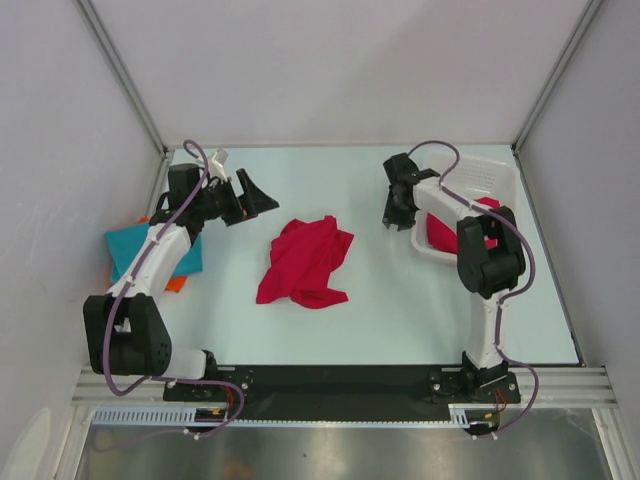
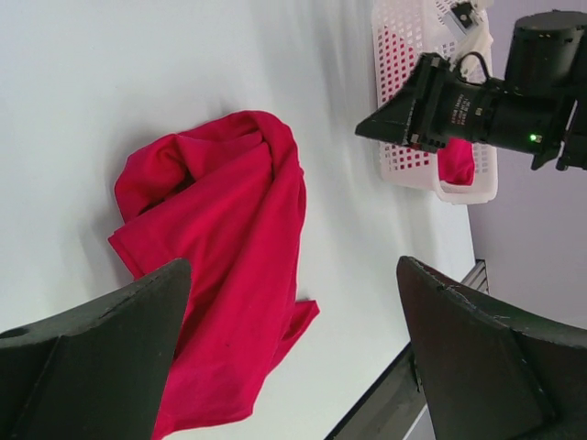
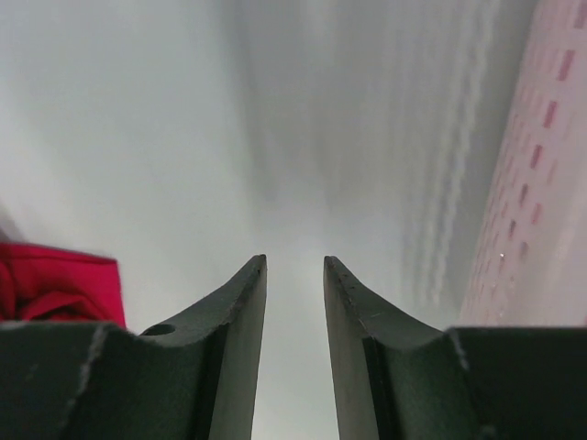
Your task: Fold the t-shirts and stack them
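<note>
Crimson t-shirt (image 1: 305,262) crumpled on pale table (image 1: 400,310) — grey walls (image 1: 320,70) around.

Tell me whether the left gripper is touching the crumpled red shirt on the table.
Apart. The top view shows a strip of bare table between the left gripper and the red shirt; the gripper, its jaws open, holds nothing.

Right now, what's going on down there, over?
Left claw wide open, empty. Right claw barely open, empty. Crumpled crimson cloth t-shirt lies unfolded between them. Nothing blocks it.
</note>
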